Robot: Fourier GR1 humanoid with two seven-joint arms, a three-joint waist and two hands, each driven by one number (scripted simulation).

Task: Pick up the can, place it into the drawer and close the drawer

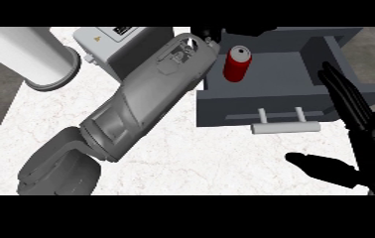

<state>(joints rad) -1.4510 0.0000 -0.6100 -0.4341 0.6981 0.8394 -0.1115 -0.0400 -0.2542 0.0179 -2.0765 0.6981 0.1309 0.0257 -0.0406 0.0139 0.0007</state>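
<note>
The right hand [344,133] shows at the counter's [183,152] near right edge, fingers straight and spread, thumb out toward the drawer [256,90], touching nothing. Just beyond it the drawer stands pulled open, its handle [285,127] toward the near edge. The can [237,64] stands upright inside, at the drawer's far left corner, so the placing looks done and the closing is left.

The left forearm [147,98] runs from the near left corner up to the drawer's far left wall. The left hand [209,33] is mostly cut off at the far edge; only dark fingers show, and I cannot tell whether they are spread or curled, nor whether they touch the can's top.

The risk, as I judge it: if the left hand pulls back low, it could clip the can and tip it. If the drawer is pushed while that forearm overhangs the wall, it could catch.

At the far left corner a white cylinder [40,58] and a pale box [121,46] stand, partly hidden by the arm.
</note>
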